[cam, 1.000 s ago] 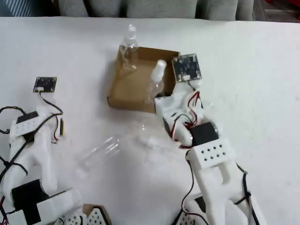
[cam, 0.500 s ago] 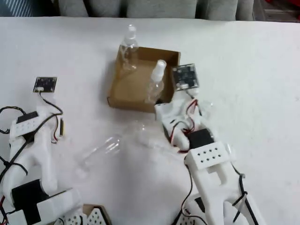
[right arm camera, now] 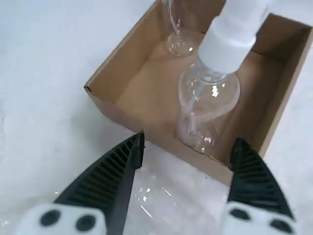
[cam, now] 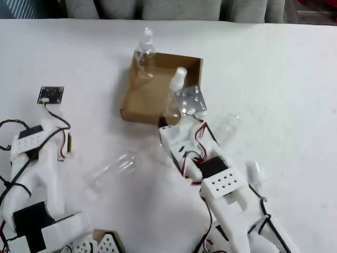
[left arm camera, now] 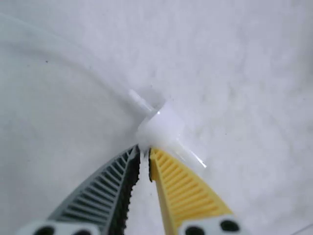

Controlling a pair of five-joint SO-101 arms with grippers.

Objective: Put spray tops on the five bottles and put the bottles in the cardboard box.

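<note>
The cardboard box (cam: 138,99) holds two clear bottles standing with white spray tops, one at its far corner (cam: 143,55) and one by its near right side (cam: 176,93). My right gripper (right arm camera: 190,142) is open, just in front of the box's near wall (right arm camera: 146,134), level with the nearer bottle (right arm camera: 210,93). A clear bottle (right arm camera: 161,198) lies on the table under it. Two more bare bottles lie on the table (cam: 109,172) (cam: 226,126). My left gripper (left arm camera: 145,152) is shut, its tips against a white spray top (left arm camera: 159,128) lying on the table.
A loose white spray top (cam: 254,171) lies to the right of the right arm. The left arm (cam: 31,168) rests at the table's left side. The table's far edge meets grey seating behind.
The right arm drew back from the box's right side and swung left, now facing the box's front wall. The capped bottle stays standing in the box. The left arm has not moved.
</note>
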